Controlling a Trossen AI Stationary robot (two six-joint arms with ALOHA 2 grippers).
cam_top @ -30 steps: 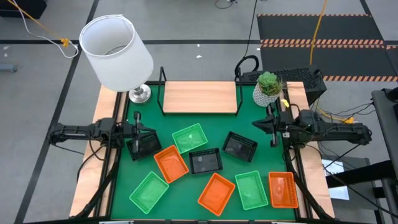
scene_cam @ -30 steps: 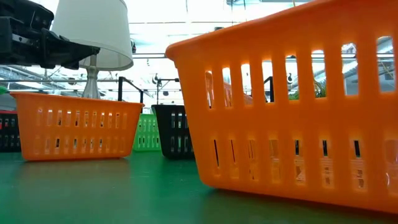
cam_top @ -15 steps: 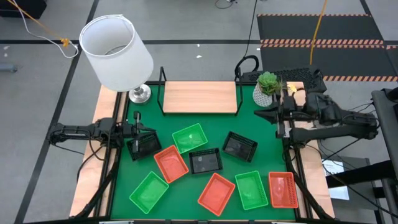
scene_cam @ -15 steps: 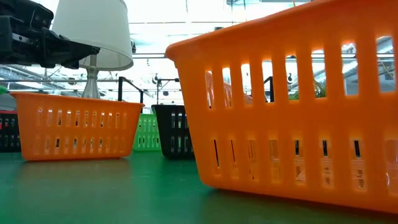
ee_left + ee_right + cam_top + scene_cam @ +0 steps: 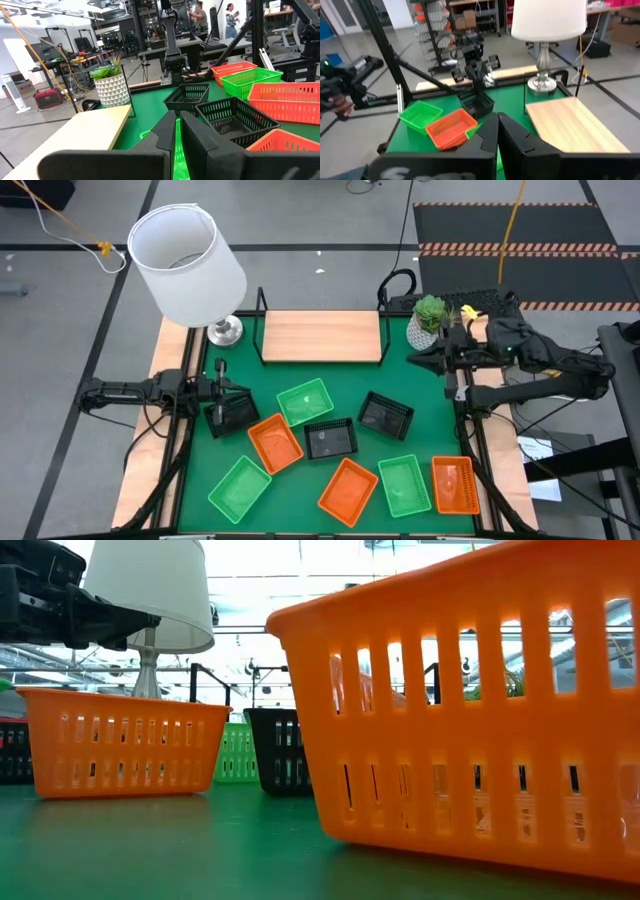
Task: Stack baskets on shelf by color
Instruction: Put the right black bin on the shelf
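Nine baskets lie scattered on the green mat: green ones (image 5: 304, 401) (image 5: 239, 486) (image 5: 404, 484), orange ones (image 5: 275, 442) (image 5: 347, 489) (image 5: 455, 485), black ones (image 5: 236, 413) (image 5: 331, 438) (image 5: 386, 414). The light-wood shelf (image 5: 320, 337) stands at the far edge with nothing on it. My left gripper (image 5: 235, 390) (image 5: 177, 120) is shut and level at the left edge, above the leftmost black basket. My right gripper (image 5: 415, 360) (image 5: 497, 117) is shut and raised high at the right edge, near the potted plant. Neither holds anything.
A white-shaded lamp (image 5: 188, 252) stands at the far left corner and a potted plant (image 5: 431, 320) at the far right, both flanking the shelf. In the low view an orange basket (image 5: 470, 710) fills the foreground. People show in the room beyond the table.
My right gripper has risen well above the mat and drawn a little toward the far edge, tipping up closer to level, still shut. The left arm and all baskets have stayed where they were.
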